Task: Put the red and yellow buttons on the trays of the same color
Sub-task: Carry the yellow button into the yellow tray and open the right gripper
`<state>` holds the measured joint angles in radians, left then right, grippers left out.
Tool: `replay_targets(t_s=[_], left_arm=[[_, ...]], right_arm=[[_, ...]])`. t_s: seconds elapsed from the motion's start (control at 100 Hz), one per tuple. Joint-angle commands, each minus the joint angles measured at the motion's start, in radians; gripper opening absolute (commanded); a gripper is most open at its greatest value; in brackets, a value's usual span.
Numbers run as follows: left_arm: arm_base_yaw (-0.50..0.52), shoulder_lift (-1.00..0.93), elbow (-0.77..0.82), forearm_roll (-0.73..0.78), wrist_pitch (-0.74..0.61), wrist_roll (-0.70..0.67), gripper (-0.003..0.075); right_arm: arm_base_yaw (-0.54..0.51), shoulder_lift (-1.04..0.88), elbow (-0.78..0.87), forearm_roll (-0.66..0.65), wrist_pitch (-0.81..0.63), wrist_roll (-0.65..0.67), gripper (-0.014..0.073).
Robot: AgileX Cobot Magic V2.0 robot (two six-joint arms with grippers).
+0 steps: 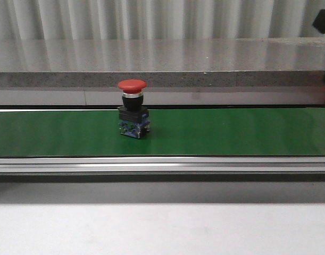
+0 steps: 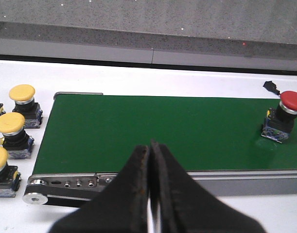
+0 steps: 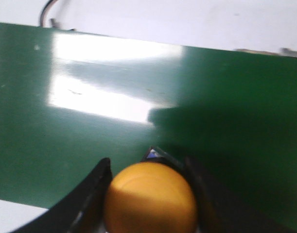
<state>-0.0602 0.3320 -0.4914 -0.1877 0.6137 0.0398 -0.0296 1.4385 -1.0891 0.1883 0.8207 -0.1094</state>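
A long green conveyor belt [image 1: 231, 133] runs across the white table [image 1: 162, 228] in front of a grey speckled ledge [image 1: 162, 56]. In the front view a single red button [image 1: 132, 108] stands upright on the belt, a little left of its middle, its red mushroom cap on top of a black body and a blue base. The left wrist view shows the belt's end roller and metal side rail [image 2: 65, 183], and off that end, on the white table, three yellow buttons [image 2: 12, 135] standing upright in a column close beside one another, with a sliver of something red at the frame edge that is too cut off to identify. The same red button appears far along the belt in that view. The left gripper [image 2: 150, 194] hangs above the near rail with its dark fingers [image 2: 133, 189] pressed together and nothing between them. The right gripper [image 3: 149, 204] is over the belt, its fingers [image 3: 92, 194] pinching a yellow button [image 3: 150, 199] by the sides of its cap; whether that button's base rests on the belt cannot be told.
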Motion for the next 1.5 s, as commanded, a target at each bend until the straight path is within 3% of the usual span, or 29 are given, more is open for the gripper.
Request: replay_targets(t_s=[0.0, 0.33, 0.52, 0.69, 1.37, 1.49], left_arm=[[-0.01, 0.008, -0.026, -0.015, -0.075, 0.004, -0.002], [-0.01, 0.008, -0.026, -0.015, -0.075, 0.004, -0.002], [-0.01, 0.008, -0.026, -0.015, -0.075, 0.004, -0.002], [-0.01, 0.008, -0.026, -0.015, -0.075, 0.004, -0.002], [-0.01, 0.008, -0.026, -0.015, -0.075, 0.004, -0.002], [-0.01, 0.008, -0.026, -0.015, -0.075, 0.004, -0.002]], right_arm=[[-0.07, -0.065, -0.036, -0.062, 0.006, 0.045, 0.0238], [-0.43, -0.139, -0.005, -0.071, -0.027, 0.172, 0.0238], [-0.536, -0.138, 0.066, -0.071, -0.146, 0.219, 0.0238], [-0.566, -0.108, 0.111, -0.07, -0.242, 0.239, 0.0238], [-0.566, 0.129, 0.112, -0.069, -0.289, 0.24, 0.0239], [-0.566, 0.137, 0.112, -0.069, -0.29, 0.24, 0.0295]])
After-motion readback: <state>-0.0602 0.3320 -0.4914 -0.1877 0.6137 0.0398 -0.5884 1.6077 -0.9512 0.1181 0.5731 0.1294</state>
